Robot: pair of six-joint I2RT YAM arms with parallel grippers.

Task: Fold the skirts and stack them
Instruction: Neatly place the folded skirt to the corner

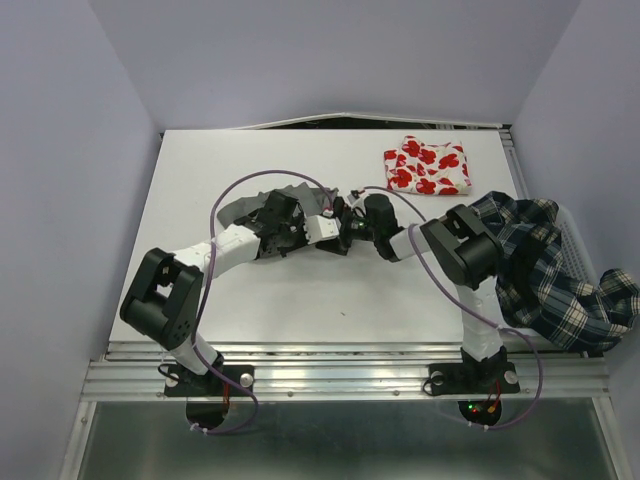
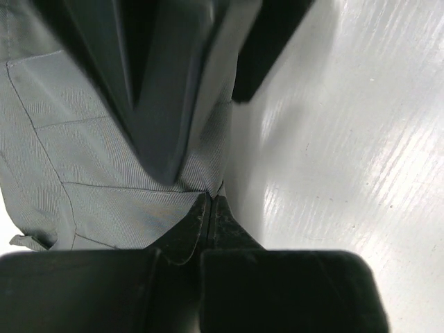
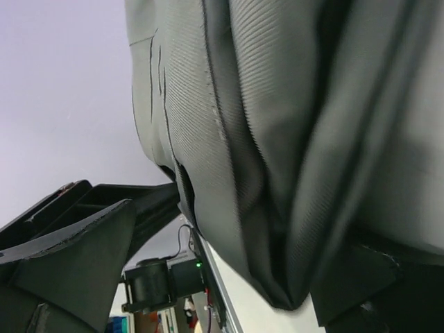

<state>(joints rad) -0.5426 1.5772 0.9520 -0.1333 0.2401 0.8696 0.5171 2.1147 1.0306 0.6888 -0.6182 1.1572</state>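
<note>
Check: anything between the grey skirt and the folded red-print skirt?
No loose object visible. The right gripper is open around the grey skirt. The left gripper is shut on the grey skirt.

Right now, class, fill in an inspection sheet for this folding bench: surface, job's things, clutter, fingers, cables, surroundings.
Surface: white table, glossy.
Job's things: red-print skirt folded at the far right; grey skirt bunched mid-table; plaid skirt draped over the basket.
Clutter: nothing seen.
Fingers: left fingers shut on the grey skirt; right fingers open, grey cloth hanging between them.
Cables: purple cables loop along both arms.
Surroundings: lilac walls on three sides; metal rail at the near edge.
</note>
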